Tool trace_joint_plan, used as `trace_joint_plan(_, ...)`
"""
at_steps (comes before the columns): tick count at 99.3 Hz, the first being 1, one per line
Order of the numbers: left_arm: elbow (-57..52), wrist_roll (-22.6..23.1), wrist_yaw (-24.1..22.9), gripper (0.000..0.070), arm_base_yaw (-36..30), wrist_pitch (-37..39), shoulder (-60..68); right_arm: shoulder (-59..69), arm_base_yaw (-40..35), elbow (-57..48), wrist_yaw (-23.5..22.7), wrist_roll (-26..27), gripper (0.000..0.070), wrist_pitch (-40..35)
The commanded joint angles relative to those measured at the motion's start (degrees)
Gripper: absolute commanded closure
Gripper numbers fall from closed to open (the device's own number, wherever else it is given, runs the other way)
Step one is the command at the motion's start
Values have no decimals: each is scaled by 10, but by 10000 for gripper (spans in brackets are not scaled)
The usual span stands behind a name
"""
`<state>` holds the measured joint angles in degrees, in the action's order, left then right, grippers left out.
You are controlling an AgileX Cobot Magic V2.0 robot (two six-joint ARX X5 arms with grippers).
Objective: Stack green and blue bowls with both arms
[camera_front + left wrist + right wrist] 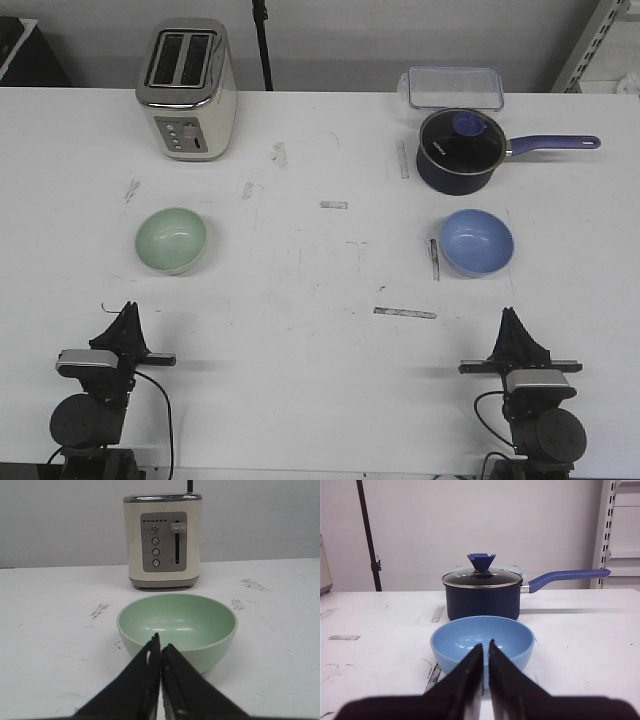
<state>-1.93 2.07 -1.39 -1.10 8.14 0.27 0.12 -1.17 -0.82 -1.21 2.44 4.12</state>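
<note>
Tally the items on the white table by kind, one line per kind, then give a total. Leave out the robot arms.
Bowls: 2, green bowl and blue bowl
Saucepans with lid: 1, navy saucepan
Toasters: 1, cream toaster
Clear plastic containers: 1, lidded container
Total: 5

Front cam high over table (320, 330), facing fwd — wrist cams low, close, each sharing one bowl w/ it.
</note>
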Motion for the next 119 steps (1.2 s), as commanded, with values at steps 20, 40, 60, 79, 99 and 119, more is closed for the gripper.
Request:
trace_joint_plan(20, 12, 0, -1, 699, 1, 8, -1, 0, -1, 1, -5, 12, 690, 6)
trace_joint_plan(40, 12, 0, -1, 698, 1, 8, -1, 0, 0, -5, -5, 20, 690, 7)
trace_joint_plan(60, 12, 0, -1, 698, 1, 8, -1, 0, 0, -34, -4, -13, 690, 7)
trace_joint_plan(79, 12, 0, -1, 699, 1, 8, -1, 0, 0, -52, 2, -28, 690, 3)
trace_joint_plan(99, 12, 0, -1, 698, 1, 8, -1, 14, 0, -90, 12, -30, 690, -55)
trace_joint_plan(119, 12, 0, -1, 698, 1, 8, -1, 81, 0, -145, 12, -29, 690, -86)
